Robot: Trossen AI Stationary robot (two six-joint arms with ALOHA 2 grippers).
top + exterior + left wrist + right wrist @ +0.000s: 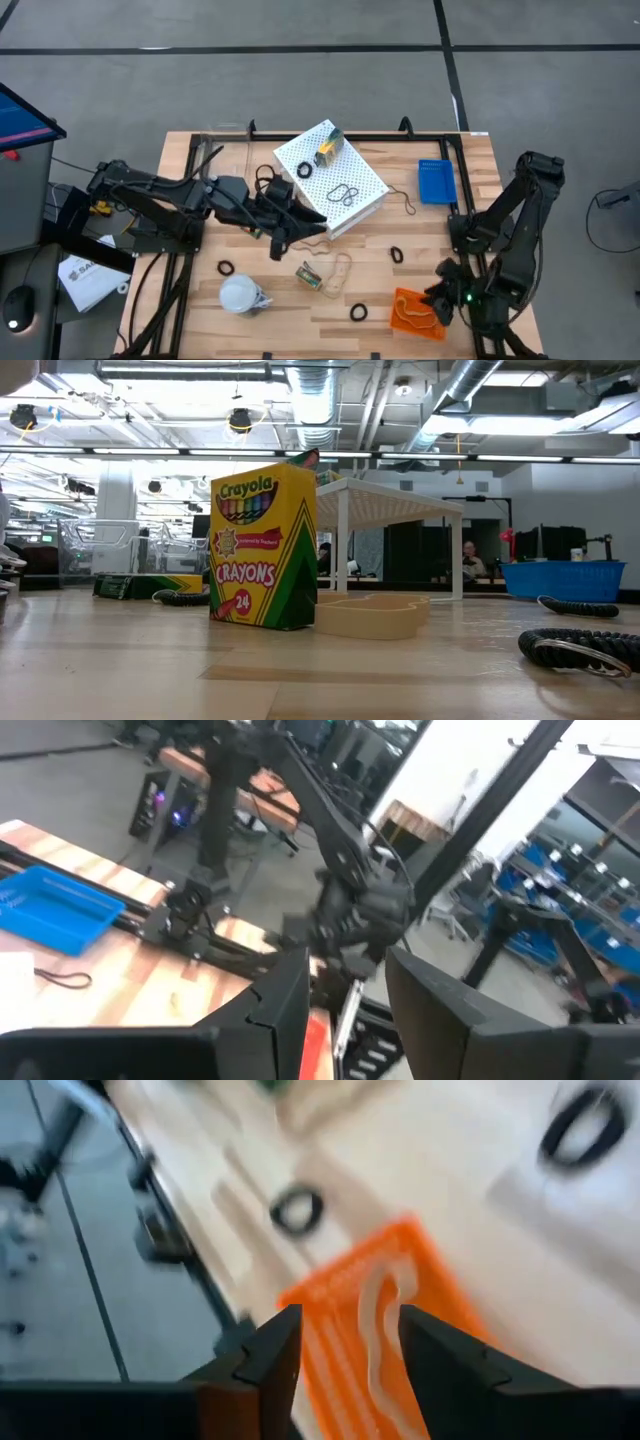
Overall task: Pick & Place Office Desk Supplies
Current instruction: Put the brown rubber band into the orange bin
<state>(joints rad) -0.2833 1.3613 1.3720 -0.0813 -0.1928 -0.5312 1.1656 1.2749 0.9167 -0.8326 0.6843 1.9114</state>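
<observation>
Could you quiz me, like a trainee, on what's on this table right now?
1. True or false: a crayon box lies on top of the white perforated box.
2. What lies inside the orange tray?
A. a black ring
B. tan rubber bands
C. a crayon box
3. Fill in: the small tray at the table's far right side, beyond the right gripper, is coloured ____.

Key:
1. True.
2. B. The right gripper is above that tray, jaws apart.
3. Blue.
</observation>
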